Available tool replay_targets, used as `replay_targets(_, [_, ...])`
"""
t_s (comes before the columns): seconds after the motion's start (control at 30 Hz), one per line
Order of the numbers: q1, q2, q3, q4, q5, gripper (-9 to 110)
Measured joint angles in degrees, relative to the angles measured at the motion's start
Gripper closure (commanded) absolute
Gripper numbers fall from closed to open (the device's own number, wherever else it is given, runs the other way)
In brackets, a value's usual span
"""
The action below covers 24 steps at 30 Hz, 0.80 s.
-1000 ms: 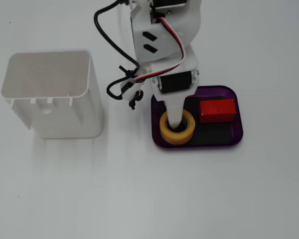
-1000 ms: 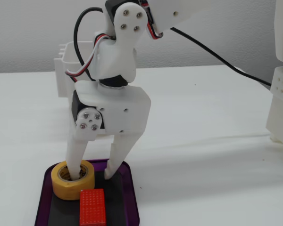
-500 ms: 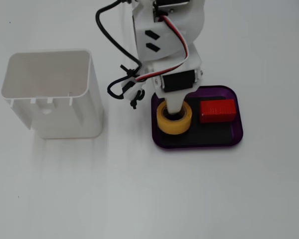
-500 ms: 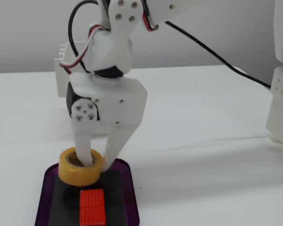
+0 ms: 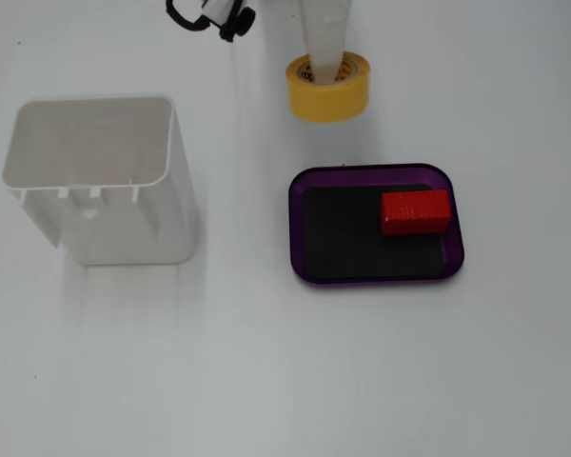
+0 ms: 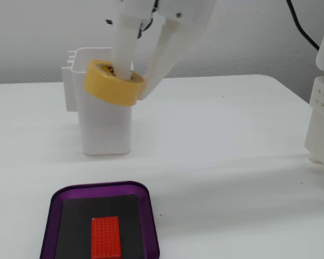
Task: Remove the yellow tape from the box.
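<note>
Yellow tape (image 6: pixel 112 82): aloft, clear of the box (image 6: pixel 53 200), toward the table's far edge. Tool (image 6: pixel 130 86): pinching the ring wall, one finger through the core. Risk: tilted roll slipping off.

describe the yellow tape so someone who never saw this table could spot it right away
Start from the purple tray on the white table; the yellow tape is not in it but lifted off the table, away from the tray. The gripper holds it, one finger through its hole and one outside. It is the only ring-shaped yellow thing, unlike the red block in the tray and the white container.
</note>
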Motion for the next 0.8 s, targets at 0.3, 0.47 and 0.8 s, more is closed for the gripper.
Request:
replay_targets(0.3, [-0.18,12.74,31.55,-15.38,0.00,102])
replay_targets(0.47, [-0.18,13.54,43.07,-24.70,0.00,102])
replay_targets(0.8, [-0.79,13.54,57.04,-35.42,0.00,102])
